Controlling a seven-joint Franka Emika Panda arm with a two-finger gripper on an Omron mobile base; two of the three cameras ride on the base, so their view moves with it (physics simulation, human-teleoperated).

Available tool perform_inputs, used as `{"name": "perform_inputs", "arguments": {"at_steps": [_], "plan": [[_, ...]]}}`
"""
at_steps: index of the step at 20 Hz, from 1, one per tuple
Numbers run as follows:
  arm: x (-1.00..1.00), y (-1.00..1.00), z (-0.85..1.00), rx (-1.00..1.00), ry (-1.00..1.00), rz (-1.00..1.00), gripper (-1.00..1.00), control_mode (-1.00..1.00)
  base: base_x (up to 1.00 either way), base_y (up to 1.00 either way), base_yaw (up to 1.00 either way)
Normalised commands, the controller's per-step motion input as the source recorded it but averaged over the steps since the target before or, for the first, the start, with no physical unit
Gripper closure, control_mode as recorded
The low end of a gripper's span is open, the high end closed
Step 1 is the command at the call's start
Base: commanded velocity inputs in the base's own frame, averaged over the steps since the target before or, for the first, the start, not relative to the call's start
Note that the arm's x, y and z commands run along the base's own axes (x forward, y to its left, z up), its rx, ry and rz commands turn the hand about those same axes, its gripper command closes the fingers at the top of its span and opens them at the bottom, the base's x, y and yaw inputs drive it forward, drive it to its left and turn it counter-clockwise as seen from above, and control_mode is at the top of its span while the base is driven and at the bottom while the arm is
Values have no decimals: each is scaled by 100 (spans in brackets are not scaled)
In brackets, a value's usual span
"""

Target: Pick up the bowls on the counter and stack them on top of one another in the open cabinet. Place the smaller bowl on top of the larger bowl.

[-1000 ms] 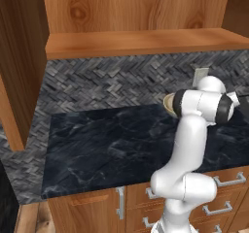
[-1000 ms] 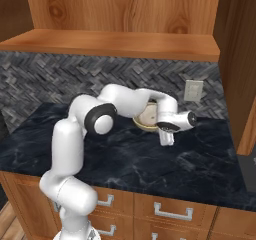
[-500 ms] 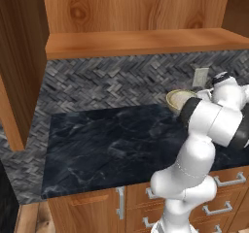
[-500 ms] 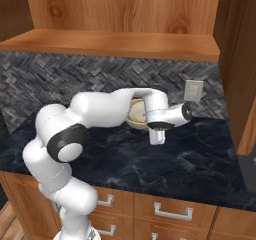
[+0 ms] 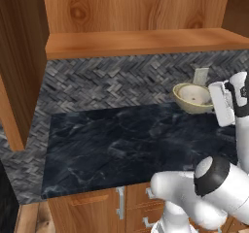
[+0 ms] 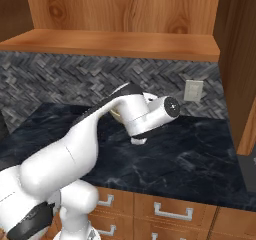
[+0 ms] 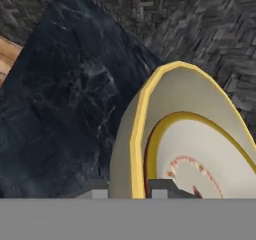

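My tool [image 7: 129, 189] sits at the near rim of the larger bowl [image 5: 193, 97], and in the hand view its two grey fingertips [image 7: 162, 188] straddle that yellow rim, one outside the olive-grey wall and one inside over the pale interior. The gap between them is narrow, about the thickness of the rim, and they hold it. The bowl is held in the air above the black marble surface [image 5: 121, 144] at its back right, close to the herringbone wall [image 5: 112, 84] and just below a pale wall outlet [image 5: 200, 75]. In the left base view my white wrist stands just right of the bowl, over its right edge. In the right base view my forearm crosses in front of the bowl, so only a sliver of its yellow rim shows behind the arm. Inside the bowl the hand view shows a yellowish ring around a cream centre with faint reddish marks. Above, the open cabinet [image 5: 146, 40] shows its thick wooden shelf board, well above the surface.
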Motion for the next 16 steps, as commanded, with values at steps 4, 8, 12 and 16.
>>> {"name": "perform_inputs", "arguments": {"at_steps": [4,8,12,16], "plan": [[-85,45,100,1,1,-8,100,-100,0,0,0],[-46,49,100,-7,0,-2,100,-100,0,0,0],[-44,39,100,-11,0,-2,100,-100,0,0,0],[-31,22,100,-11,0,-1,100,-100,0,0,0]]}}
